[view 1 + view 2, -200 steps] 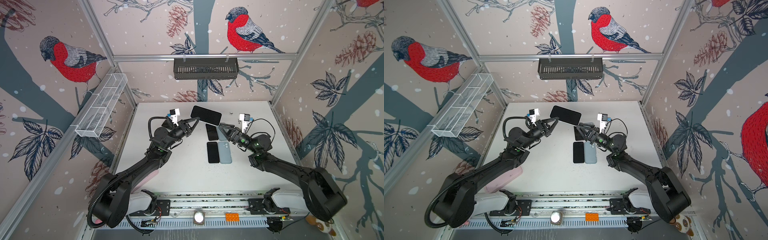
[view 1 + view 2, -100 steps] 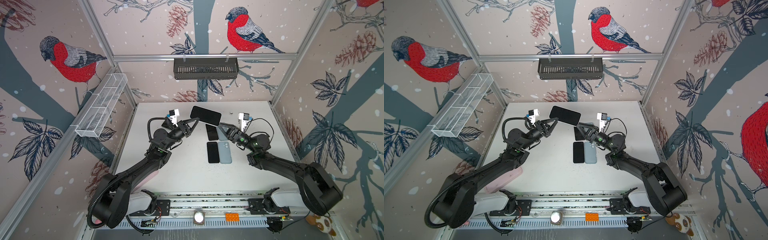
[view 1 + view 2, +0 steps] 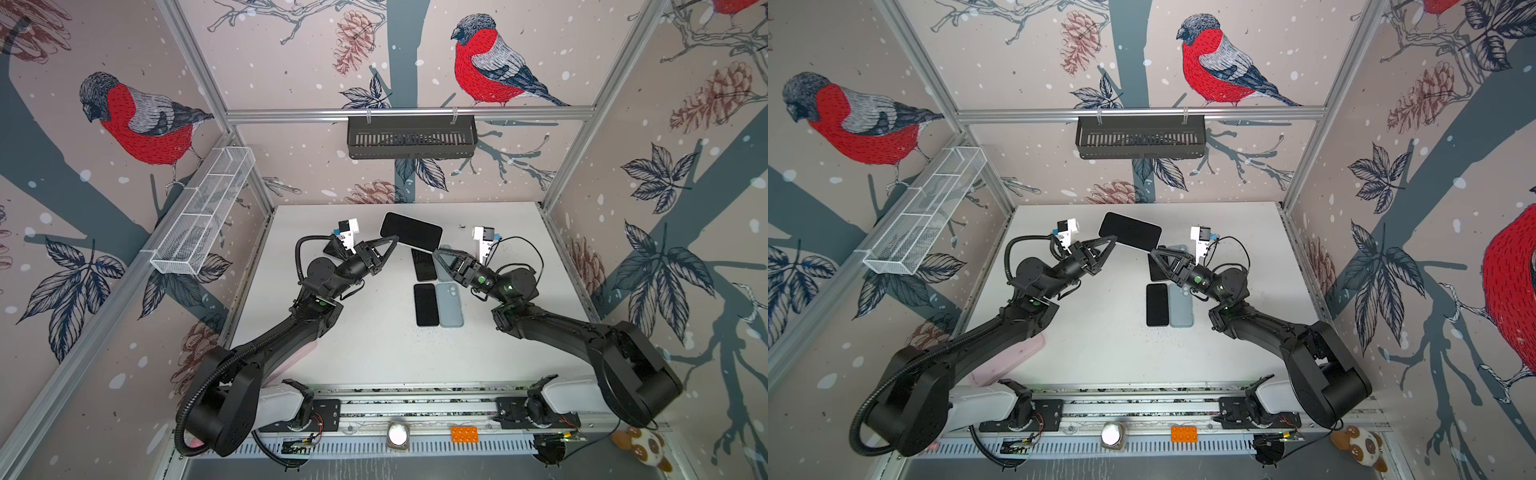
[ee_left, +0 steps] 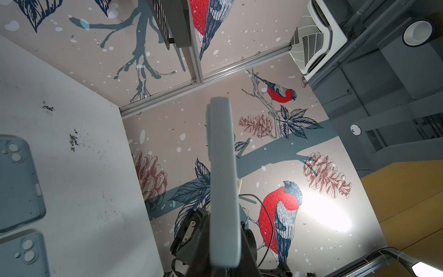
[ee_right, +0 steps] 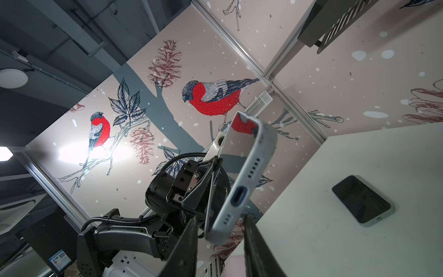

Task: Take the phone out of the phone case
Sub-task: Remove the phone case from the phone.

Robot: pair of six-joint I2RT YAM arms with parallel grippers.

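Left gripper (image 3: 395, 240): jaws pinch one end of phone case (image 5: 242, 187), phone (image 3: 411, 231) seated inside, aloft over counter (image 3: 374, 353), likely as anchor | right gripper (image 5: 220, 223): jaws spread, straddling opposite corner, probably to peel.

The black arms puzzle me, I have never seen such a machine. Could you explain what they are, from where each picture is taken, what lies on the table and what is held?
They are two robot arms, each ending in a two-fingered gripper. Both top views look down on the whole scene from above; each wrist view comes from a camera on one arm. On the white table lie several phones and cases, among them a black phone beside a blue-grey case, back up. The left gripper is shut on one edge of a cased phone, holding it in the air. The right gripper has its fingers either side of that phone's port end, seemingly not pressing it yet.
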